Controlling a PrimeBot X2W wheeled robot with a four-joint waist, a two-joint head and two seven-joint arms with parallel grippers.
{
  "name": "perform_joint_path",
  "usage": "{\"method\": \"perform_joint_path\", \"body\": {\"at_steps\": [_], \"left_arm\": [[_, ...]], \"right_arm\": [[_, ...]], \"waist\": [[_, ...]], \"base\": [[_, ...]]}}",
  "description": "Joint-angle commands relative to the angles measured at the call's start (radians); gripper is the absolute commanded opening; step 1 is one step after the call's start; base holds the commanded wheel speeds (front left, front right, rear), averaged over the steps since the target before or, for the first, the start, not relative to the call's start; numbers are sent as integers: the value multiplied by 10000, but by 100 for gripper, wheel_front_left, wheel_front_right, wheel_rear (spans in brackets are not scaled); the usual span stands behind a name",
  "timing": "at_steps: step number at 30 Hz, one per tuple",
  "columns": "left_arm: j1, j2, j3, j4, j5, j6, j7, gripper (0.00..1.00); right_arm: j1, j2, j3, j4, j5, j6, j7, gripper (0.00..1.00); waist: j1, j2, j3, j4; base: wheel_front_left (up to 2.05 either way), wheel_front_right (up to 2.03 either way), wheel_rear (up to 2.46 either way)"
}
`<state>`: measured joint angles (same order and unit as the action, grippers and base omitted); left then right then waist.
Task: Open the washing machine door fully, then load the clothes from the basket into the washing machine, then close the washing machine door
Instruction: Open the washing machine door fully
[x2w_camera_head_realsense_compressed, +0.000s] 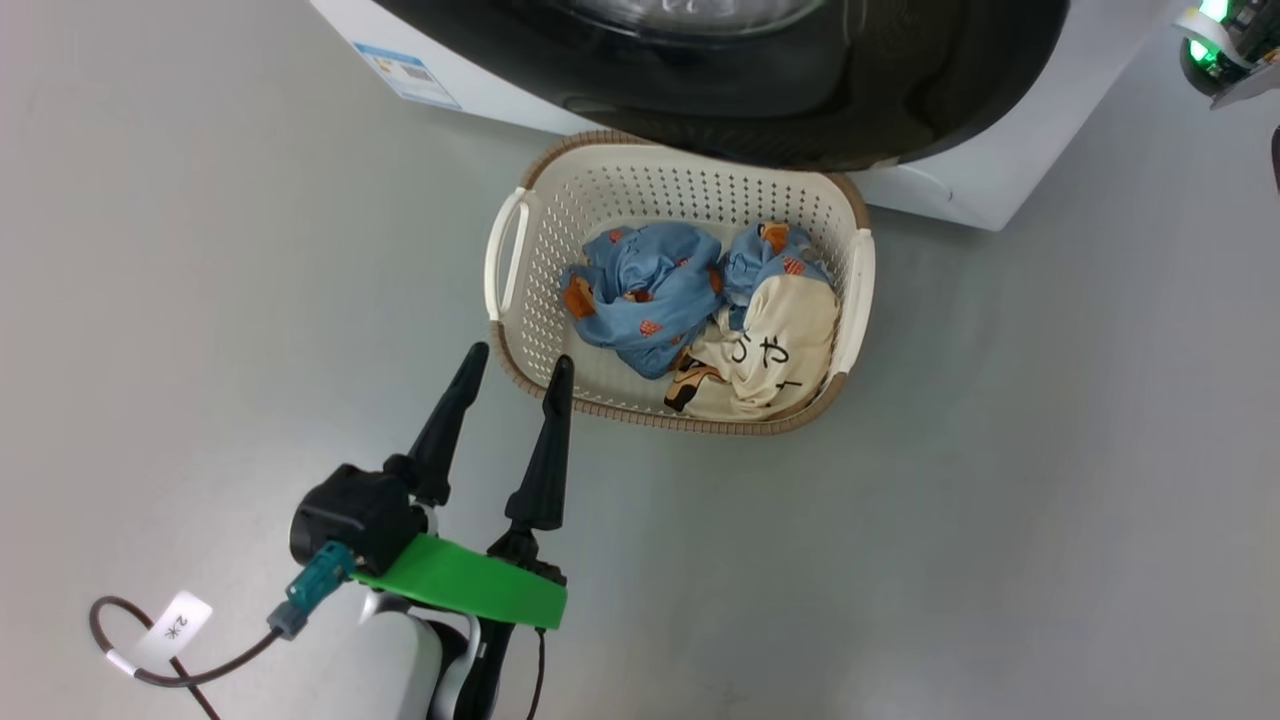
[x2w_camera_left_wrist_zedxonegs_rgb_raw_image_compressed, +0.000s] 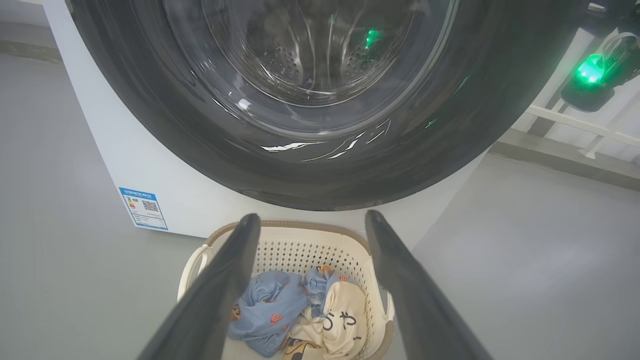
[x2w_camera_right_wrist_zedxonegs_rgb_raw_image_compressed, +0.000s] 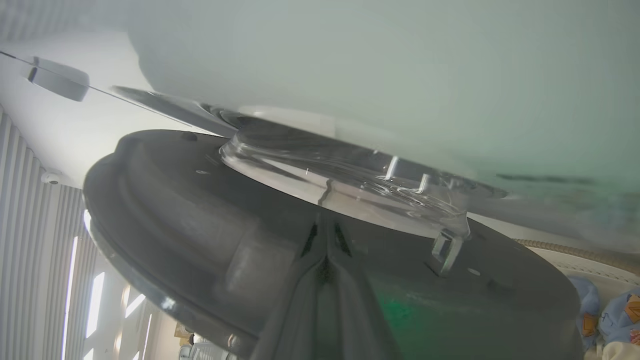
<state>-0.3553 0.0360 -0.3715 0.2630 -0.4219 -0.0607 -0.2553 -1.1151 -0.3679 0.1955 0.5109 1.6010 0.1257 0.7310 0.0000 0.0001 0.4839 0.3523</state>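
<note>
The washing machine (x2w_camera_head_realsense_compressed: 960, 180) is white, and its black-rimmed washing machine door (x2w_camera_head_realsense_compressed: 760, 90) hangs over the back of the basket (x2w_camera_head_realsense_compressed: 640, 190). The clothes (x2w_camera_head_realsense_compressed: 650, 290), blue printed and cream fabric, lie bundled inside the basket. My left gripper (x2w_camera_head_realsense_compressed: 520, 356) is open and empty, with its tips at the basket's near left rim. In the left wrist view the left gripper (x2w_camera_left_wrist_zedxonegs_rgb_raw_image_compressed: 312, 216) points at the door (x2w_camera_left_wrist_zedxonegs_rgb_raw_image_compressed: 320, 165). My right gripper (x2w_camera_right_wrist_zedxonegs_rgb_raw_image_compressed: 326, 257) is shut, its tips against the inner face of the door (x2w_camera_right_wrist_zedxonegs_rgb_raw_image_compressed: 200, 210), which stands ajar from the machine front (x2w_camera_right_wrist_zedxonegs_rgb_raw_image_compressed: 400, 75).
Grey floor surrounds the basket on the left, right and near sides. A blue-and-white sticker (x2w_camera_head_realsense_compressed: 405, 75) marks the machine's lower left front. My right wrist, lit by a green light (x2w_camera_head_realsense_compressed: 1225, 40), is at the machine's right side, where white railings (x2w_camera_left_wrist_zedxonegs_rgb_raw_image_compressed: 590, 127) stand.
</note>
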Motion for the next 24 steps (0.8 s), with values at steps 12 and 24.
{"method": "perform_joint_path", "body": {"at_steps": [12, 24], "left_arm": [[294, 143, 358, -136, 288, 54, -65, 100], [611, 143, 503, -100, 435, 18, -65, 100]], "right_arm": [[1091, 611, 567, -451, -119, 50, 704, 0], [2071, 1169, 1065, -1089, 3, 50, 1347, 0]], "waist": [[0, -1, -834, -220], [0, -1, -1317, -413]], "base": [[0, 0, 0], [0, 0, 0]]}}
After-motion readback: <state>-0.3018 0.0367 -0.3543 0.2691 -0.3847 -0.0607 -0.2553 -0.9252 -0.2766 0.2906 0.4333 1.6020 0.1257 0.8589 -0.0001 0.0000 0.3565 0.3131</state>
